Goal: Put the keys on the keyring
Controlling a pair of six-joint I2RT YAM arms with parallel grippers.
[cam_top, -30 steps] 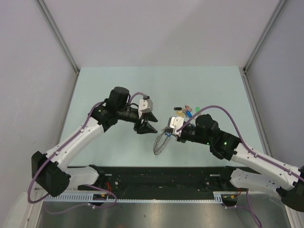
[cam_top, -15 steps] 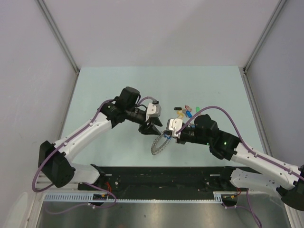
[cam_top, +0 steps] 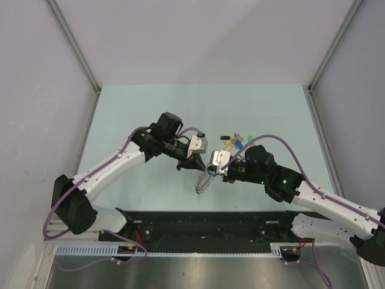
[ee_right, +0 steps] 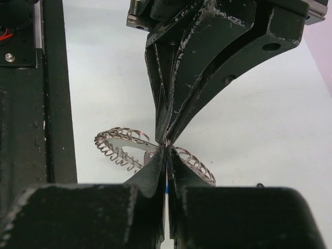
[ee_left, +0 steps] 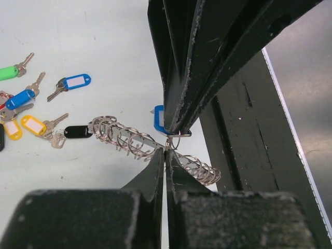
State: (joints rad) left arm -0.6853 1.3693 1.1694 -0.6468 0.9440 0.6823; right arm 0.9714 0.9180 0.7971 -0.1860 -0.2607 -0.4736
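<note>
Left fingers (ee_left: 165, 158) pinched shut on the rim of the keyring (ee_left: 124, 137), by the look of it on one of its small edge loops. Right fingers (ee_right: 167, 158) shut on a blue key (ee_left: 157, 118), with a sliver of blue tag showing between the tips. Both pairs tip to tip at one spot on the rim, closing in from opposite sides.

Keyring mid-bench (ee_left: 104, 41) between the two arms, seen nearly edge-on. Its body stretches away to either side of the pinch point, one side apparently lifted. Blue key touching or just beside the rim, its small wire loop right at the meeting of the tips. Whether that loop is threaded on yet: cannot tell.

Judged next: feed the key's loop along the rim, away from the left pinch.

Loose keys (ee_left: 21, 98) bunched beyond the keyring, nearer the right arm.

Count:
- One keyring.
- One key held.
- Six loose keys plainly seen: one green, two blue, two yellow, one black.
- A red scrap and a dark scrap cut off at the frame edge, not counted.
</note>
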